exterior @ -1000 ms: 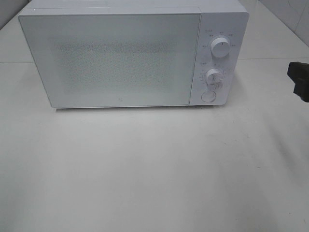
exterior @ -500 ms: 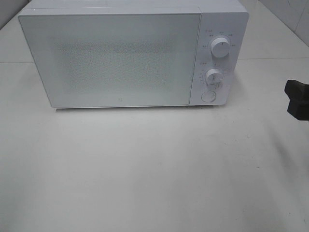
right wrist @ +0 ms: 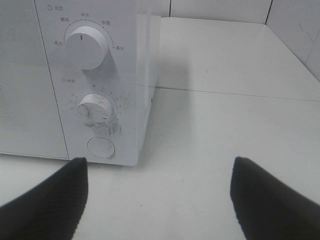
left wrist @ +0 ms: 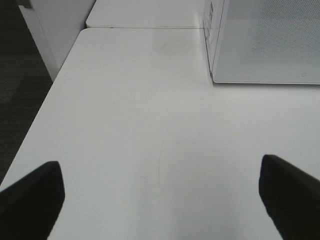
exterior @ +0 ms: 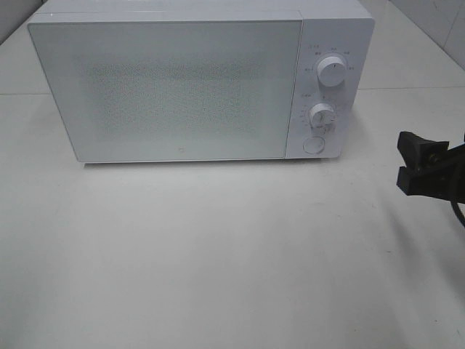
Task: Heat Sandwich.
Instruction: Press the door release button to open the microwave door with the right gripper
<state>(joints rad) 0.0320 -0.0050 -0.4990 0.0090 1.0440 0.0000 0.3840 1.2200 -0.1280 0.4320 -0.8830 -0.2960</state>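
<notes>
The white table [exterior: 218, 254] is taken up mostly by the microwave [exterior: 182, 87], whose door [exterior: 167, 91] is closed. The sandwich is seen in no view; it is perhaps behind the dotted door, but this cannot be told.

The right gripper [exterior: 407, 161] has been brought nearer within the last second. It was at the far edge to the right of the microwave, and it is now found lower and closer to the control side, though apart from it. Its jaws are spread wide and nothing is held. The left gripper [left wrist: 160, 200] is placed off to the left of the microwave, well back from it, spread fully and also empty.

An approach to the lower knob [exterior: 322, 115], or to the round button [exterior: 313, 145] beneath it, is judged likely. The setting of the heating or the opening of the door therefore seems to be the step in hand.
</notes>
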